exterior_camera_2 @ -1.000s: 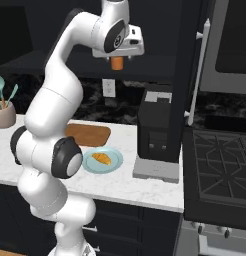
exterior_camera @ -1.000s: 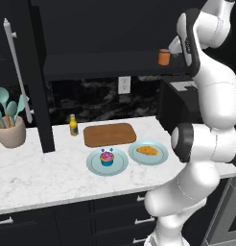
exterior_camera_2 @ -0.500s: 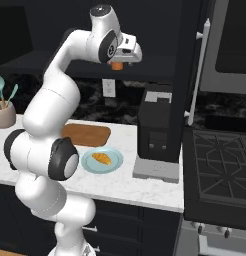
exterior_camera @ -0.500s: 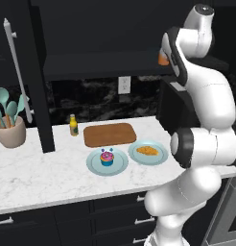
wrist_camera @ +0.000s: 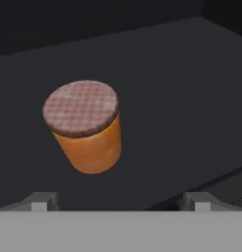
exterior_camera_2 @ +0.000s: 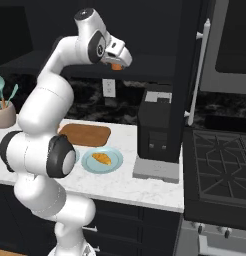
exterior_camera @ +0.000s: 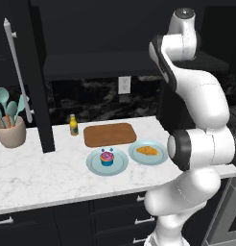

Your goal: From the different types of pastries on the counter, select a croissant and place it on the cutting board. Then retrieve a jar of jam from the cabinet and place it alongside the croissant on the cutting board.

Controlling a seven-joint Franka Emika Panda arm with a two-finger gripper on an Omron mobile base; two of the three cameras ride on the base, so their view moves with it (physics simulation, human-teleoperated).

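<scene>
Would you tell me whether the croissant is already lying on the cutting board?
No, the croissant lies on a pale blue plate in front of the bare cutting board.

No readable text, label, brand, number or sign is to be found in any view. The small squat orange-brown cylindrical jar with a checked reddish lid (wrist_camera: 86,125) is seen bare of any label, and the small yellow bottle with a pale grey cap (exterior_camera: 74,125) is too small for any print to be made out. The flat brown wooden board with rounded corners (exterior_camera: 109,134) and the white marble-patterned bench (exterior_camera: 38,173) are unmarked.
</scene>
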